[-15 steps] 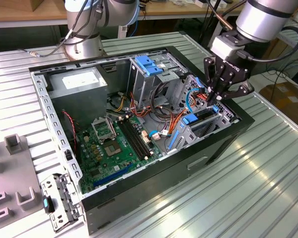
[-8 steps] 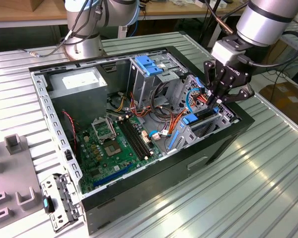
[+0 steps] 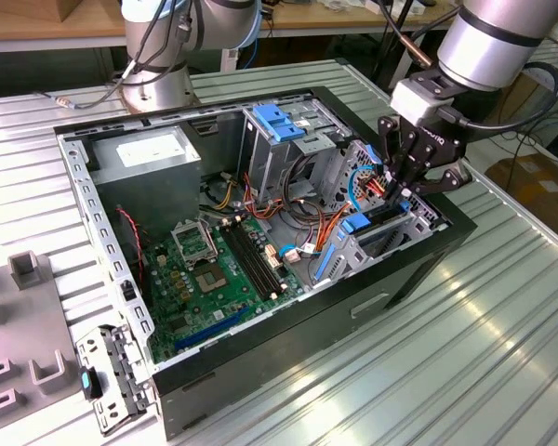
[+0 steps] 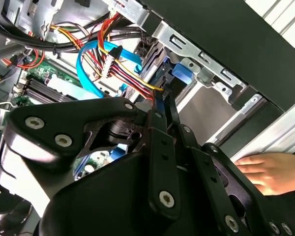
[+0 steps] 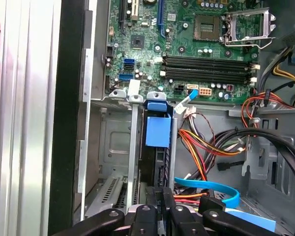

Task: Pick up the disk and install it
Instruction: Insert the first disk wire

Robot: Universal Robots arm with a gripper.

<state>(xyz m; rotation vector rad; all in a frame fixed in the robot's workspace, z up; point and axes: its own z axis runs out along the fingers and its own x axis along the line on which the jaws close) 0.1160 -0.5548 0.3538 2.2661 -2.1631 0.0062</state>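
The disk [image 5: 157, 164] stands on its edge inside the metal drive bay [image 5: 115, 142] at the case's front corner, its dark body sunk between the bay walls. A blue plastic rail [image 5: 157, 130] shows on its end. In the exterior view the disk [image 3: 379, 219] sits low in the bay at the case's right side. My gripper [image 3: 397, 186] reaches down onto it from above. In both wrist views the black fingers [image 5: 152, 209] [image 4: 163, 110] are drawn close together and shut on the disk's near edge.
Red, orange and blue cables [image 4: 113, 59] crowd right beside the bay. The motherboard [image 3: 214, 269], a grey power-supply box [image 3: 153, 153] and a light-blue bracket [image 3: 279, 121] fill the open case. A person's hand [image 4: 265, 169] rests on the table outside the case wall. A second arm's base [image 3: 158, 84] stands behind.
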